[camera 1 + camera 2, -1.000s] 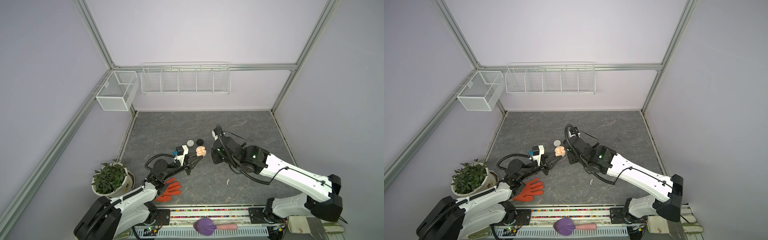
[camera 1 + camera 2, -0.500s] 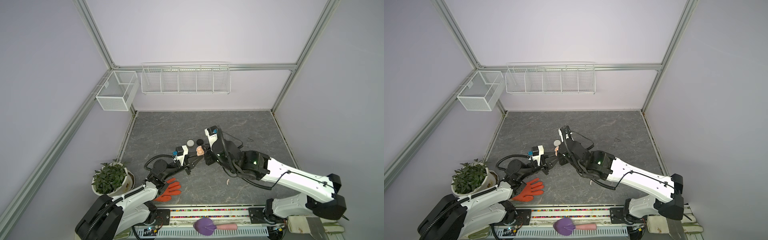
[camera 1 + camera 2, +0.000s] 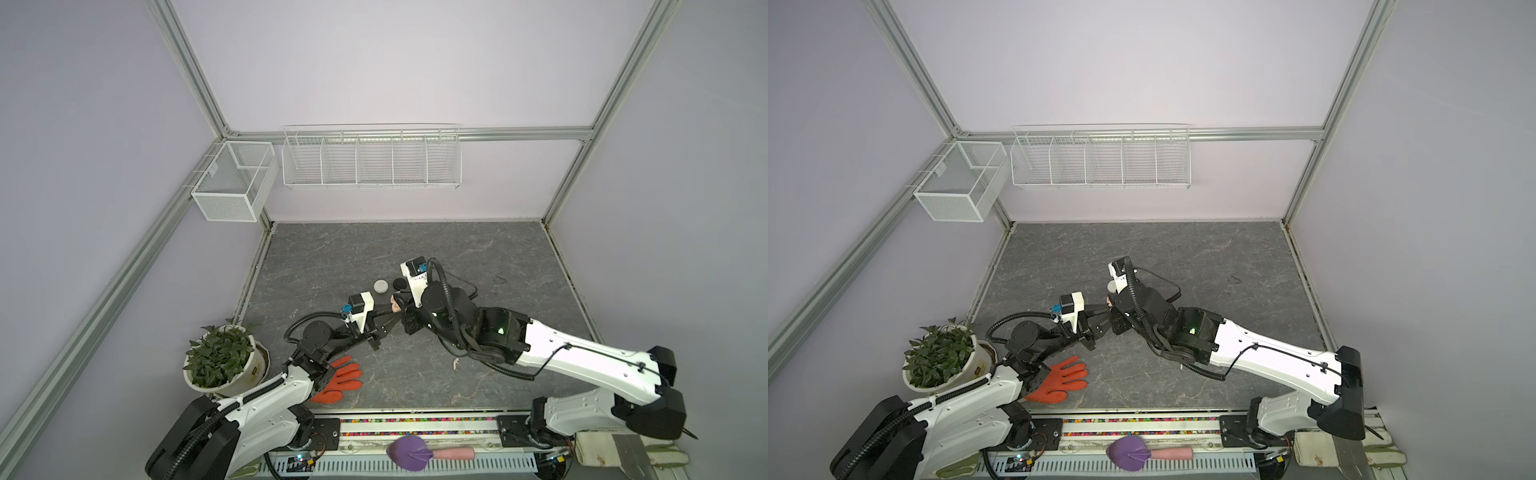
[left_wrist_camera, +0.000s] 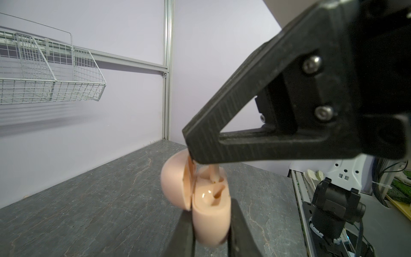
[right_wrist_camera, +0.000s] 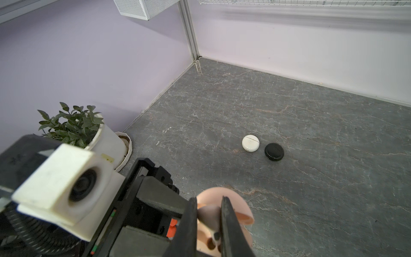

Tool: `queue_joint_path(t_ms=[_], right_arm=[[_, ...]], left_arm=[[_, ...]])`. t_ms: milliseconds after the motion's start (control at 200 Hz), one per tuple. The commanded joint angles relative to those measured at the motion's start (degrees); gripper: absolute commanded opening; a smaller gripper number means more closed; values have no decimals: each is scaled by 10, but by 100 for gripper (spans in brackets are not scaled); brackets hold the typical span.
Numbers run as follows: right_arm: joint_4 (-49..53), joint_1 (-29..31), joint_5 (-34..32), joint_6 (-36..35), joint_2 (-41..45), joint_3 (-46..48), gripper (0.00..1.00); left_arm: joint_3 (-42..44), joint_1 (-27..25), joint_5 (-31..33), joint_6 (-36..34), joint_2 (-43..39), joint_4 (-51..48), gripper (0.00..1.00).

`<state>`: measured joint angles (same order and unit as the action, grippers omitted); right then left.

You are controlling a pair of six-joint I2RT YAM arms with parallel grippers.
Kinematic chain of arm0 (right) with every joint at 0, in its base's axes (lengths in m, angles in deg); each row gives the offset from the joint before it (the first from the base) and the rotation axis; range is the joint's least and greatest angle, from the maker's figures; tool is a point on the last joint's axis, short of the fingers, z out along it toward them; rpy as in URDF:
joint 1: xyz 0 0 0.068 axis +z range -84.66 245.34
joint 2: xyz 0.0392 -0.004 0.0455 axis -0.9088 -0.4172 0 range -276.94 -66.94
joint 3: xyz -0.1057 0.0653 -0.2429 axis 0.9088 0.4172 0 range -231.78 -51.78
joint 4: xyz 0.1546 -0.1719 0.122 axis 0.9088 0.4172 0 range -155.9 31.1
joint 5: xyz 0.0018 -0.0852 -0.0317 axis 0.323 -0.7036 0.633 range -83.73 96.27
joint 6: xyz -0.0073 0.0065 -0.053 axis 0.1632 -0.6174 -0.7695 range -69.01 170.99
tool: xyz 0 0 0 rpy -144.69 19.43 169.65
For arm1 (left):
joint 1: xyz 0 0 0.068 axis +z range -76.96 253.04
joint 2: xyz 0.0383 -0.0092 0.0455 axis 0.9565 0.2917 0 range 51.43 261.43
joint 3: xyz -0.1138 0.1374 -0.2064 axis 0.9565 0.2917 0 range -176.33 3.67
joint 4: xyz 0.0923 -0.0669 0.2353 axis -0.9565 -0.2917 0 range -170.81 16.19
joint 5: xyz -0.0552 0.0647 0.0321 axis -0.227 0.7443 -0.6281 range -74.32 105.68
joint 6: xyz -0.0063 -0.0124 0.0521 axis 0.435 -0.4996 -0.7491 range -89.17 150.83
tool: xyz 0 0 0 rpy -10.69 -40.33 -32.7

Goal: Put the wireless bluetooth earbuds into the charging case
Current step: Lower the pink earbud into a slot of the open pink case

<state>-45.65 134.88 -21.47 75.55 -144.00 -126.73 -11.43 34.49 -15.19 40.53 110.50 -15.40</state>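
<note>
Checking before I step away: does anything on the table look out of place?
A pale earbud lies loose on the table beside the right arm; an orange glove is partly under the left arm.

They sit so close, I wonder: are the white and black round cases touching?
Apart. The right wrist view shows a strip of bare grey table between the white case and the black case.
</note>
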Motion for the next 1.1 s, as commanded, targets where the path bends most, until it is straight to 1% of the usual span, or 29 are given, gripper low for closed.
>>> queue_joint_path(t_ms=[0, 435, 650, 895, 1000, 1094], right_arm=[[-23, 3, 9, -10, 9, 9, 7], [-17, 3, 13, 3, 11, 24, 8], [-21, 3, 14, 8, 7, 33, 11], [-22, 2, 13, 4, 7, 33, 21], [-17, 2, 12, -3, 8, 23, 29], [-7, 2, 11, -12, 9, 11, 39]], left_arm=[[5, -2, 5, -15, -6, 9, 0], [9, -1, 10, -17, -10, 11, 0], [10, -1, 11, -19, -11, 12, 0], [11, -2, 13, -21, -14, 8, 0], [10, -2, 15, -22, -14, 8, 0], [7, -2, 13, -25, -15, 3, 0]])
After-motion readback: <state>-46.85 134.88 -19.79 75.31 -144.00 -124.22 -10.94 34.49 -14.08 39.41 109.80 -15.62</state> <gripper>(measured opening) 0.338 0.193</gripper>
